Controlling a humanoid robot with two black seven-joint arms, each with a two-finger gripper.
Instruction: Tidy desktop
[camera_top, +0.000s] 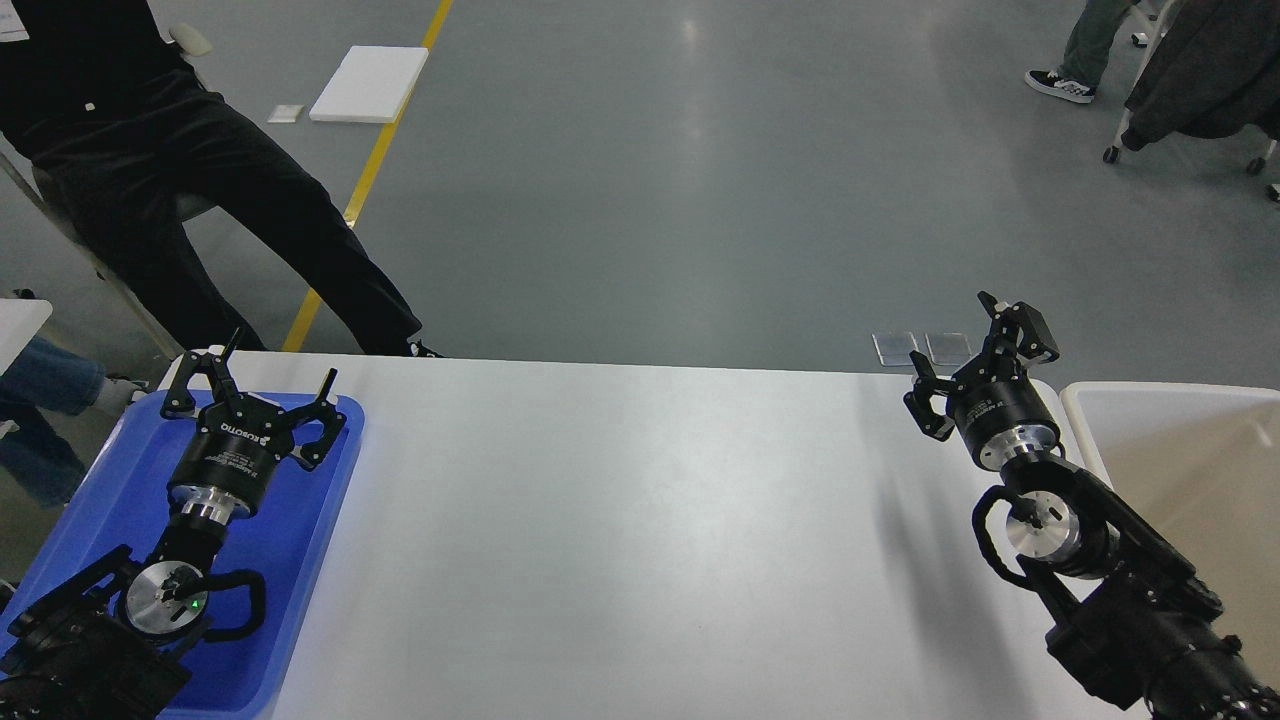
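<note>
The desktop (640, 520) is a large white glossy tabletop that fills the lower part of the head view; nothing loose lies on its bare surface. My left gripper (252, 382) hangs open and empty over the blue tray (300, 540) at the table's left end. My right gripper (975, 355) is open and empty above the table's far right corner, fingers pointing away from me.
A cream-rimmed beige bin (1085, 400) stands just off the table's right end. A person in black (200, 200) stands at the far left corner. Grey floor with a yellow line (370, 165) lies beyond.
</note>
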